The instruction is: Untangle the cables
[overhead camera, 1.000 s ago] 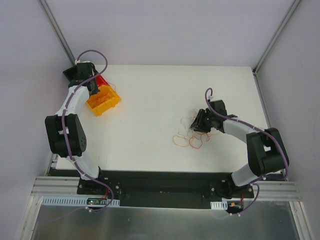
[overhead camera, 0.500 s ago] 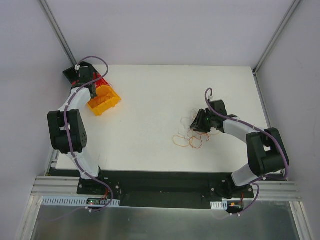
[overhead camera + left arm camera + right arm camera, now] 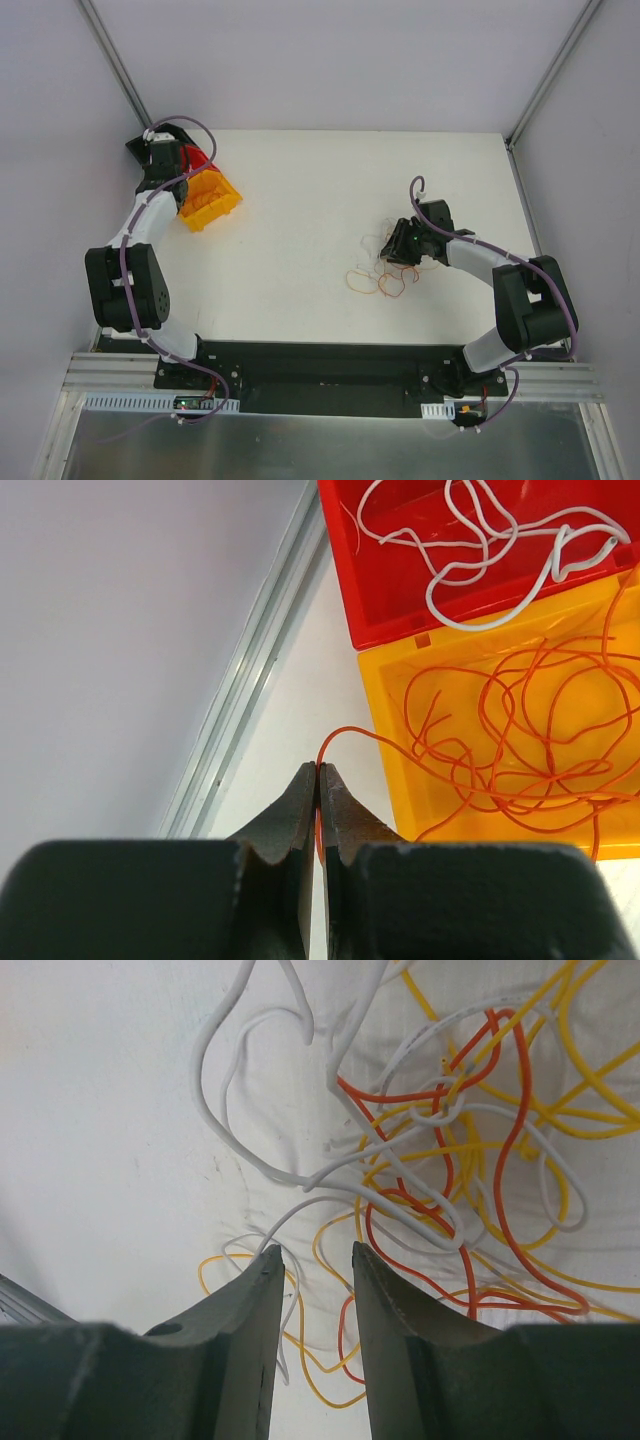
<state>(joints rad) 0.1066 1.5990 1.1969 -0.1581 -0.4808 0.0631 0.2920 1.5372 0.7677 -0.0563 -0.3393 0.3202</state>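
Since a second earlier the left arm (image 3: 125, 288) had swung its elbow down toward the table's left edge and drawn its wrist left and slightly back from the far edge. The right arm (image 3: 500, 275) and the tangle (image 3: 385, 272) of cables under it lay as before.

The left gripper (image 3: 318, 772) had its jaws pressed together on an orange wire (image 3: 345, 730). This wire arched from the tips into the yellow bin (image 3: 385, 695) and joined a heap of orange loops there. The red bin (image 3: 390, 600) sat against the yellow bin's far side and held a coil of white wire (image 3: 470, 627). Both bins ran off the right edge of the left wrist view. From above, the arm covered most of the red bin and hid the left fingers altogether.

The right gripper (image 3: 315, 1255) hung with its jaws partly spread over the orange, yellow and white tangle, which lay right of centre on the white table (image 3: 300, 220). Thin white and yellow strands showed in the gap between the fingers, but whether they touched the fingers could not be told. The tangle ran off the top and right of the right wrist view, and from above its white strands were barely visible.
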